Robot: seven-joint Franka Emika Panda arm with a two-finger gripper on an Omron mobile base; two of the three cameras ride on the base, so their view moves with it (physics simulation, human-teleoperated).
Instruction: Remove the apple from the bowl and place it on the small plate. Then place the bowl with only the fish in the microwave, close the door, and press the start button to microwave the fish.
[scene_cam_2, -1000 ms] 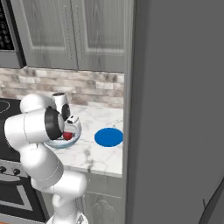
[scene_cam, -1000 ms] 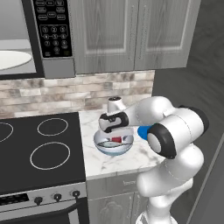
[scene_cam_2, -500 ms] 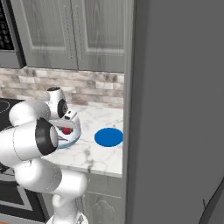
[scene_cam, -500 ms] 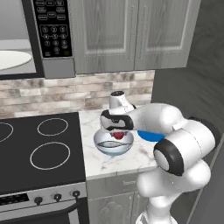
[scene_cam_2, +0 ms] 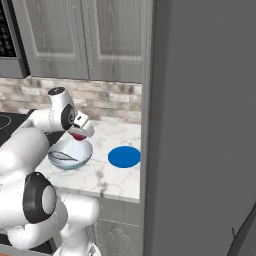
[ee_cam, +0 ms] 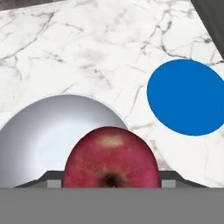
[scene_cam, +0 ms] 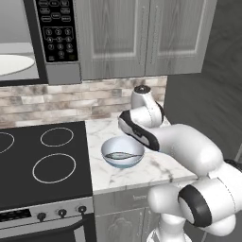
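Hand view: apple [ee_cam: 111, 157] sits clamped between the gripper [ee_cam: 111, 177] jaws, closest to the camera, lifted clear of the bowl [ee_cam: 39, 140]. Bowl rim is just below and behind the apple on the marble counter [ee_cam: 87, 52]. Small plate [ee_cam: 187, 97] lies flat on the counter to the right of the bowl, apart from it, nothing on it.

Right base view: bowl [scene_cam_2: 70, 152] near the front-left part of the counter, fish [scene_cam_2: 64, 155] lying inside it. Apple [scene_cam_2: 78, 136] shows as a red spot under the hand, above the bowl's right rim. Small plate [scene_cam_2: 124, 156] is right of the bowl, close to the tall grey panel [scene_cam_2: 200, 125].

Left base view: fish [scene_cam: 122, 155] lies across the bowl [scene_cam: 122, 152], just right of the black stove [scene_cam: 42, 160]. Farther back, brick backsplash [scene_cam: 61, 99]. Up left, the microwave [scene_cam: 40, 40] has its cavity exposed, white turntable [scene_cam: 14, 64] visible, keypad [scene_cam: 57, 30] on its right side. Grey cabinets [scene_cam: 142, 38] to the right of it.
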